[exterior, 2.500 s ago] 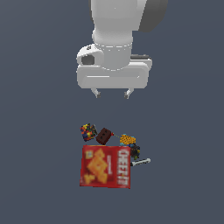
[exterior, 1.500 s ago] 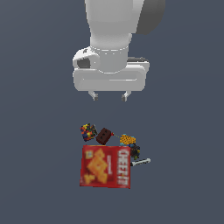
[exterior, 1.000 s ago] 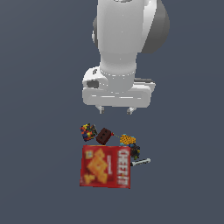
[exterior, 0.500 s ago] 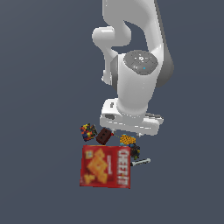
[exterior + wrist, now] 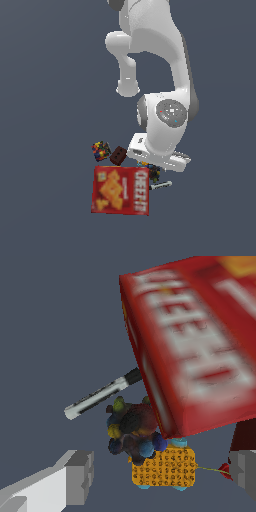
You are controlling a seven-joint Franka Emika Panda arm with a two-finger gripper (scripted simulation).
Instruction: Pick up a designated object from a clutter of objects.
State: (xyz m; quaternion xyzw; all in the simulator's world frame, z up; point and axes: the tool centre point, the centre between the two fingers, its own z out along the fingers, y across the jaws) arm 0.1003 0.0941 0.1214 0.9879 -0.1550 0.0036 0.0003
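The designated object [image 5: 131, 428] is a small dark lumpy clump with yellow, blue and red knobs, lying against the corner of the red Cheez-It box [image 5: 200, 346]. It touches the orange-yellow dotted piece [image 5: 162, 470]. My gripper [image 5: 160, 476] is open, its grey fingers [image 5: 75, 478] wide apart on either side of the dotted piece and the clump, with nothing held. In the exterior view the white hand [image 5: 159, 156] hangs low over the clump [image 5: 153, 173] and hides most of the dotted piece.
A black-and-white marker [image 5: 100, 398] lies just beyond the clump. A brown block [image 5: 118, 155] and a multicoloured dark cube [image 5: 101, 149] sit behind the red box [image 5: 121, 190] toward the exterior view's left. The floor is flat grey.
The arm has come down from high above and shifted toward the exterior view's right, onto the clutter. The fingers stay apart; no object has moved.
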